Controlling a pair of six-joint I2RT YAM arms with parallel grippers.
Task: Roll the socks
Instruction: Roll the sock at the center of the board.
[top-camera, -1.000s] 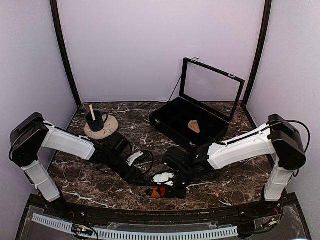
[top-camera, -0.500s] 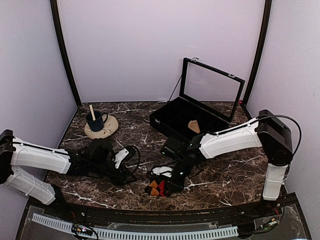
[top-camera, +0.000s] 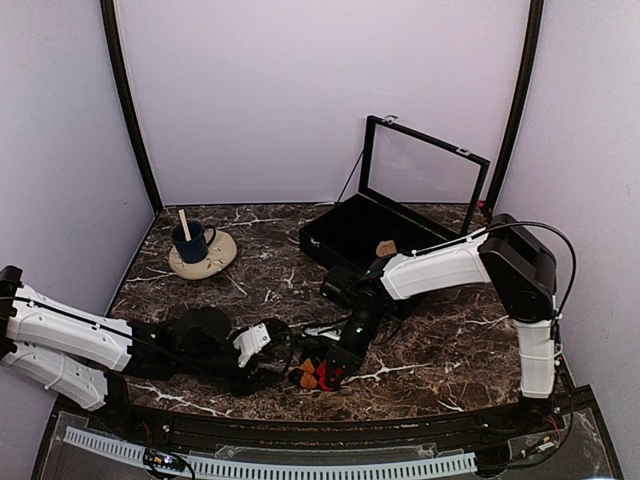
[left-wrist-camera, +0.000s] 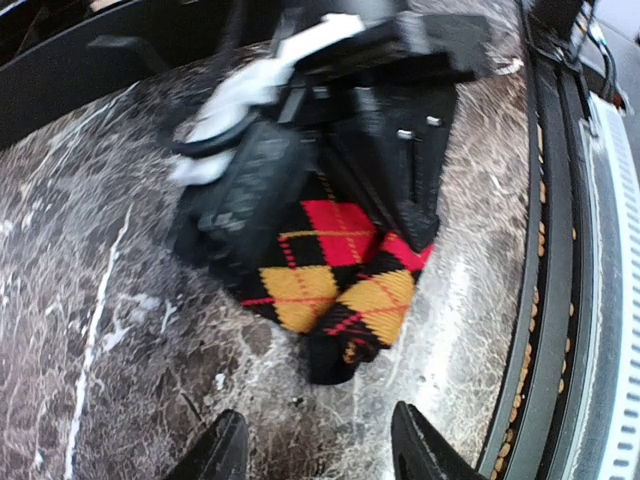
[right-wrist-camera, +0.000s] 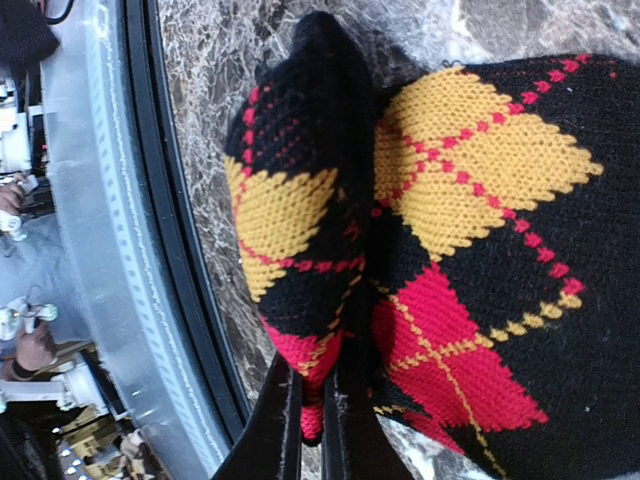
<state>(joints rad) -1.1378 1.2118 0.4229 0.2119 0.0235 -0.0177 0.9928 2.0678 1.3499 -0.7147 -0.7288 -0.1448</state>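
Note:
The black sock with red and orange argyle diamonds (top-camera: 310, 377) lies bunched and folded on the marble near the front edge. It also shows in the left wrist view (left-wrist-camera: 335, 265) and the right wrist view (right-wrist-camera: 470, 230). My right gripper (top-camera: 327, 370) reaches down onto it, and its fingers (right-wrist-camera: 283, 420) are shut on a fold of the sock. My left gripper (top-camera: 281, 361) lies low just left of the sock, open and empty (left-wrist-camera: 320, 452), with the sock a short way ahead of its fingertips (left-wrist-camera: 225, 450). A tan-brown piece (top-camera: 387, 251), perhaps the other sock, lies in the black case.
A black display case (top-camera: 345, 225) with a raised glass lid (top-camera: 425, 170) stands at the back right. A blue mug (top-camera: 190, 240) with a wooden stick sits on a round coaster (top-camera: 215, 258) at the back left. The table's black front rail (top-camera: 330, 430) runs close to the sock.
My left arm has raised its gripper a little, still close to the sock. My right arm has swung in and stays shut on the sock.

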